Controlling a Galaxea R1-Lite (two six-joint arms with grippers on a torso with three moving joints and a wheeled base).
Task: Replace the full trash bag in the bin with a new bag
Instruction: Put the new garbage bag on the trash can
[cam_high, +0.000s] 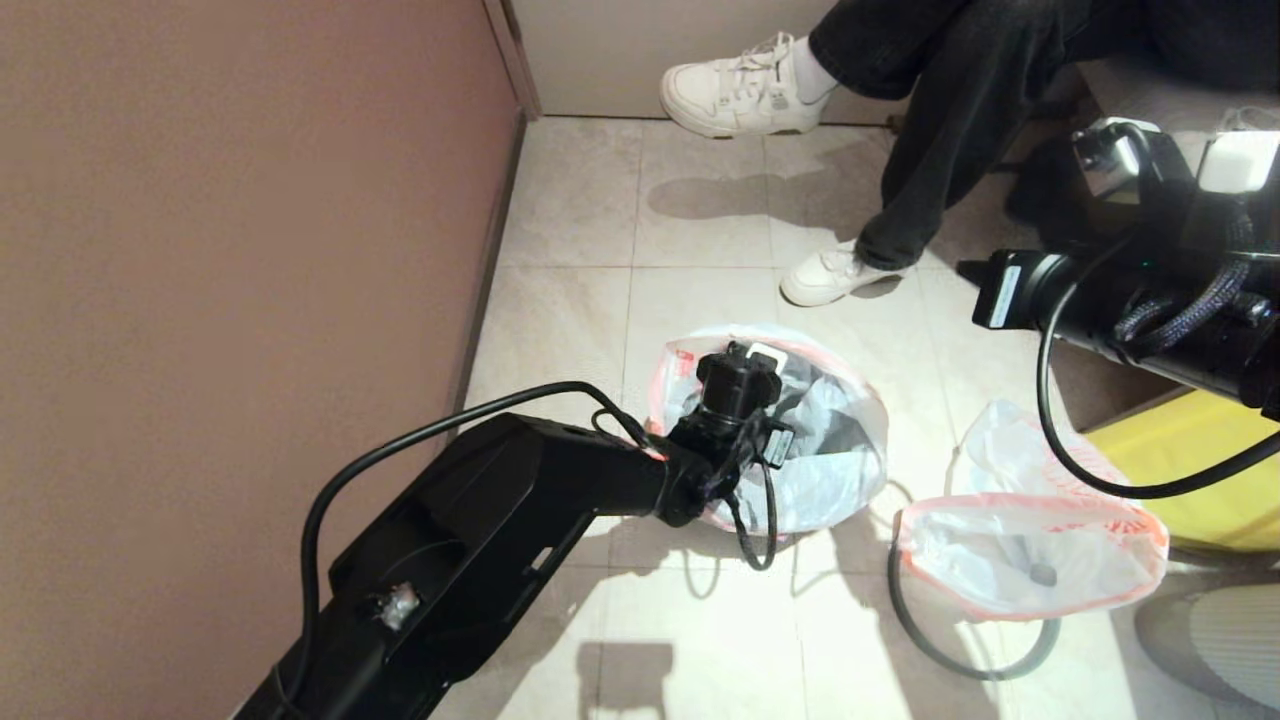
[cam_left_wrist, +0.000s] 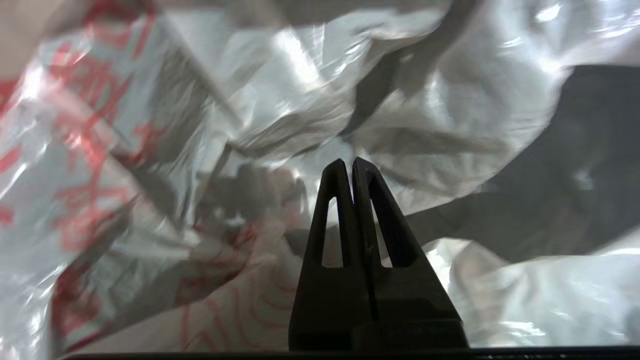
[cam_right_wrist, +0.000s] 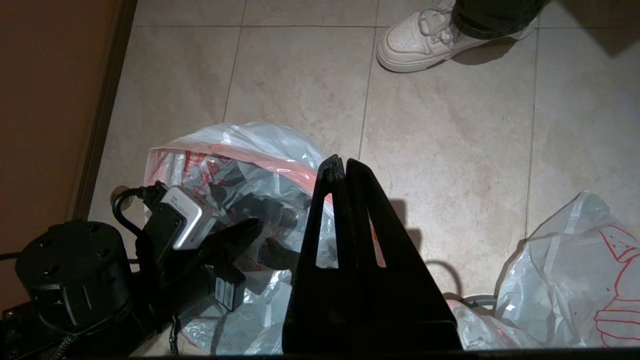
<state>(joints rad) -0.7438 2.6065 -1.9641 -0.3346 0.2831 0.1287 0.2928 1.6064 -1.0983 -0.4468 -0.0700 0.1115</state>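
Note:
The new bag (cam_high: 830, 470), translucent with a pink-red edge, is draped in and over the dark bin (cam_high: 838, 425), which shows only through the film. My left gripper (cam_left_wrist: 352, 161) is down inside that bag, shut, tips against crumpled film (cam_left_wrist: 320, 100); whether film is pinched I cannot tell. In the head view its fingers are hidden behind the wrist (cam_high: 738, 385). The full trash bag (cam_high: 1030, 550) lies on the floor to the right, with a small grey shape inside. My right gripper (cam_right_wrist: 345, 162) hangs shut and empty, high above the floor near the person's foot.
A thin grey hoop (cam_high: 930, 650) lies on the floor around the full trash bag. A seated person's white shoes (cam_high: 835, 275) are just beyond the bin. A brown wall (cam_high: 250, 250) runs along the left. Something yellow (cam_high: 1190, 460) sits at the right.

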